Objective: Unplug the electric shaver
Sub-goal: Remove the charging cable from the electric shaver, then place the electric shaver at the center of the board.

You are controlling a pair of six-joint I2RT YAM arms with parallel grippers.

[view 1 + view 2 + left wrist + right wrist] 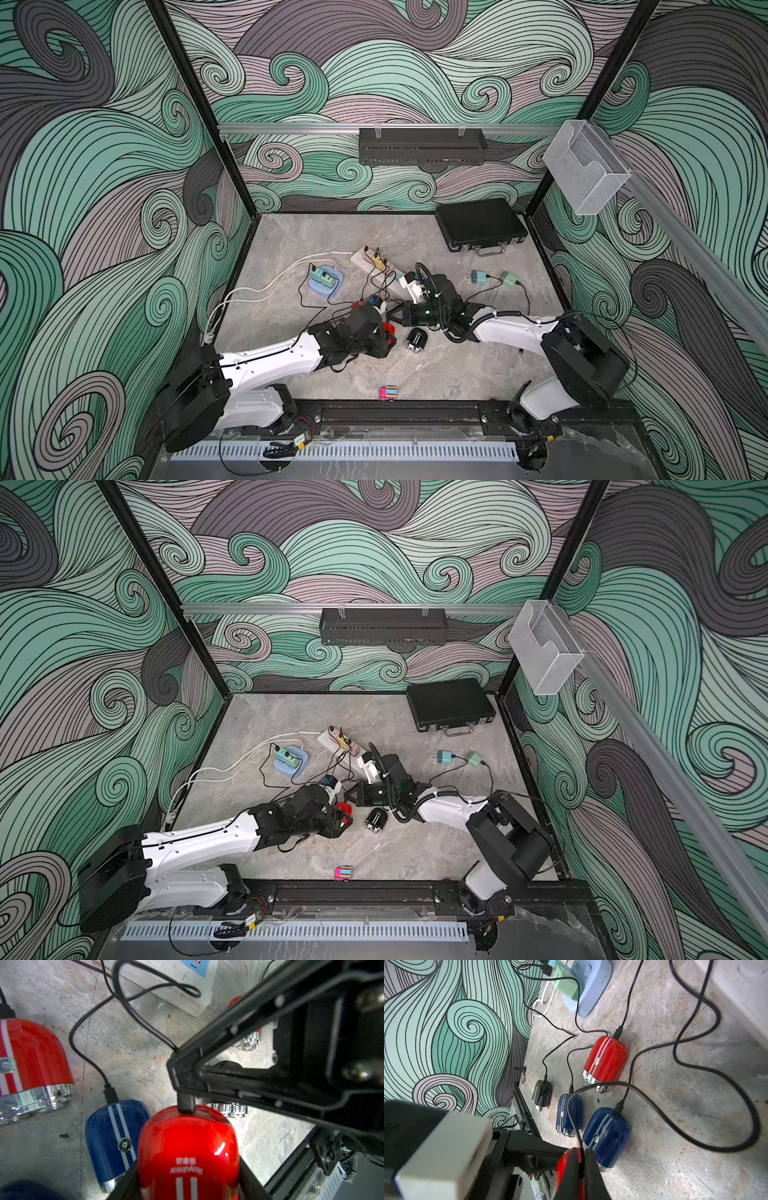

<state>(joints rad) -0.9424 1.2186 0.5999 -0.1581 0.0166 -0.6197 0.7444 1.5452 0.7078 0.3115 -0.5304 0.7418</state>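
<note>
Closest to the desk's (457, 374) near edge you have a small pink toy block (387, 393), with nothing touching it. A little farther in, a black shaver (415, 340) lies by itself on the marble.

Just beyond that, about midway between the desk's side edges, your left gripper (189, 1167) is grasping the red shaver (187, 1142) by its body, one finger on each flank. You cannot tell from these views whether the shaver rests on the desk. Its rounded end faces your right gripper (582, 1159), which is clenched on the black cable (612, 1083) right where the plug (186, 1103) meets the shaver. The plug sits in its socket.

Beside the held shaver lie a blue shaver (112, 1136) and a second red shaver (31, 1053), each with a cable plugged in.

Farther back, the cables run to a white power strip (374, 266) and to a blue socket block (326, 284) carrying green adapters. Two loose green adapters (480, 277) lie toward the right edge. A closed black case (480, 224) sits in the far right corner.
</note>
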